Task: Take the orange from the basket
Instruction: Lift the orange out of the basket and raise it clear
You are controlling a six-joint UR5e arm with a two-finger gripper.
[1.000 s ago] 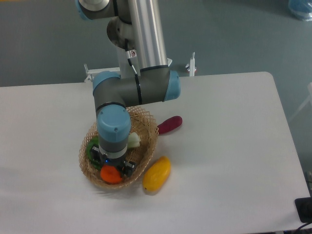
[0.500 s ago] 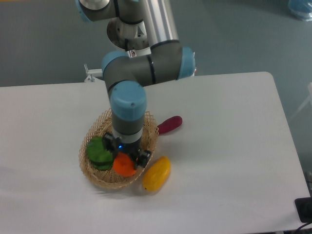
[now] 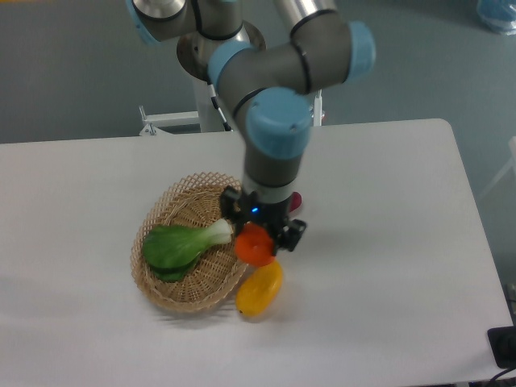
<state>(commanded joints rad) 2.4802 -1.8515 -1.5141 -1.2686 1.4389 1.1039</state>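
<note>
Green leafy vegetable (image 3: 184,245), yellow oval fruit (image 3: 260,289), white table (image 3: 387,242)

Bright, even light; soft shadows, slightly soft focus.

white table (image 3: 387,242); on it: wicker basket (image 3: 173,216); yellow mango-like fruit (image 3: 260,292) beside basket

The arm (image 3: 278,72) is built of thick grey cylindrical joints with light-blue end caps and a polished silver tube section. A thin black cable runs along one joint. The black gripper (image 3: 260,234) shows a small blue light on its body.
</note>
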